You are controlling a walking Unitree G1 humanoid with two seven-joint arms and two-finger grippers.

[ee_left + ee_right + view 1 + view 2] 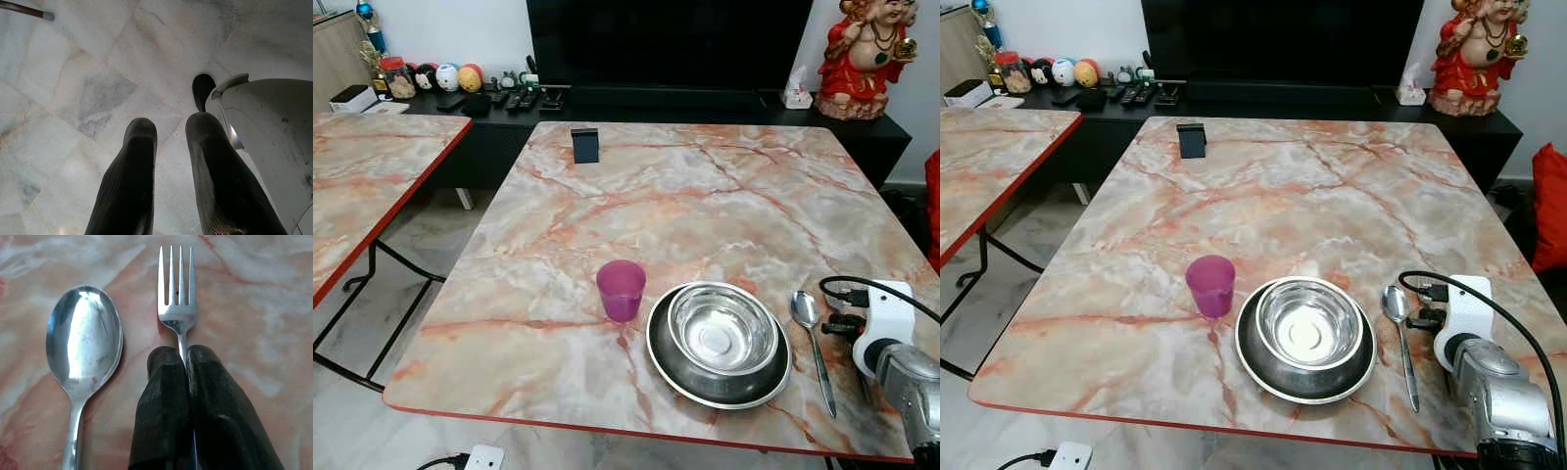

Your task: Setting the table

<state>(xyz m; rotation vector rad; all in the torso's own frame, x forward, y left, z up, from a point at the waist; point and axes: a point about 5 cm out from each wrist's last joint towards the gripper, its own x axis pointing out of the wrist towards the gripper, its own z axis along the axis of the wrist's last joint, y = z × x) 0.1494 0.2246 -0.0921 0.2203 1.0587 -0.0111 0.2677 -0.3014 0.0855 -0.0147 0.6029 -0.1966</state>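
Observation:
On the marble table (685, 206), near its front edge, a purple cup (621, 289) stands left of a steel bowl (722, 328) that sits in a steel plate (668, 370). Right of the plate lies a spoon (808, 313), bowl end pointing away from me. My right arm (886, 328) reaches in just right of the spoon. In the right wrist view, my right gripper (185, 352) is shut on the neck of a fork (177, 298), held low over the table beside the spoon (83, 338) and parallel to it. My left gripper (168, 127) hangs over the tiled floor, fingers apart and empty.
A small black stand (585, 144) sits at the table's far left. A second marble table (372, 176) stands to the left across a gap. Behind are a dark console (636, 103) with remotes, a TV and a red statue (867, 59). A power strip (484, 457) lies on the floor.

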